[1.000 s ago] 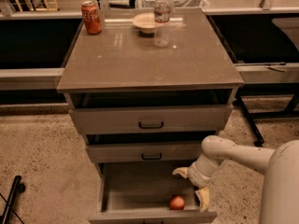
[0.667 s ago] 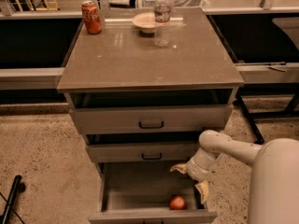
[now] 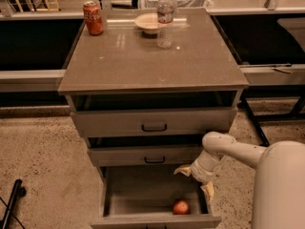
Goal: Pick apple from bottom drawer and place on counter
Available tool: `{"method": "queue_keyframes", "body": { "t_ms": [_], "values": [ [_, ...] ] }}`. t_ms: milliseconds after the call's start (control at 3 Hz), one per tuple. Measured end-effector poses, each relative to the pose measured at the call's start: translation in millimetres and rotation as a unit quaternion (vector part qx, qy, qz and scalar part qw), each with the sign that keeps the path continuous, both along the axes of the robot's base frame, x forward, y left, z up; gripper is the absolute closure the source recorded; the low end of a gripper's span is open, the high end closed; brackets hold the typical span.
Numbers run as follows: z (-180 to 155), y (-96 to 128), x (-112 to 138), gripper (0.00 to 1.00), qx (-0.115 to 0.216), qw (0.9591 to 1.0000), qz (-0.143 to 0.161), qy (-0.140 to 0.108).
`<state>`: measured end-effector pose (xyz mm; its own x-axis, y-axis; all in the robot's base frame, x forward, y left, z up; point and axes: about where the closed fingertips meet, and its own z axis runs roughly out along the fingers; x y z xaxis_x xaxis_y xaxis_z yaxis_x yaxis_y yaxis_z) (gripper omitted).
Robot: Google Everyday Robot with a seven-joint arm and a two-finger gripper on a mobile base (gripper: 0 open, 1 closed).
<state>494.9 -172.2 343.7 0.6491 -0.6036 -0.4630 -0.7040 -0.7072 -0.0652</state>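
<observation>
One apple (image 3: 180, 207) lies at the front right of the open bottom drawer (image 3: 138, 194). The gripper (image 3: 196, 181) hangs just above the apple, jaws apart and holding nothing.

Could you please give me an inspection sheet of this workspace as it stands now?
Surface: counter glossy, items only near its back edge.
Job's things: apple lies in the open bottom drawer, front right; not yet on the counter.
Clutter: soda can, bowl, water bottle, all on the counter.
Grippers: gripper over the drawer's right side, open, above the apple and apart from it.
Cables: a thin black one on the floor at the lower left.
Surroundings: speckled floor; top drawer and middle drawer ajar.
</observation>
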Motion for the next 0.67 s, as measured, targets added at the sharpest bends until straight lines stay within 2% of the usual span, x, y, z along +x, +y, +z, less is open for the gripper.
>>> {"method": "queue_keyframes", "body": {
  "t_ms": [333,667],
  "values": [
    [-19,-8,-12,0.00,0.024,0.9985,-0.050,0.004],
    [-45,-14,-31,0.00,0.046,0.9966,-0.067,-0.017]
  ]
}}
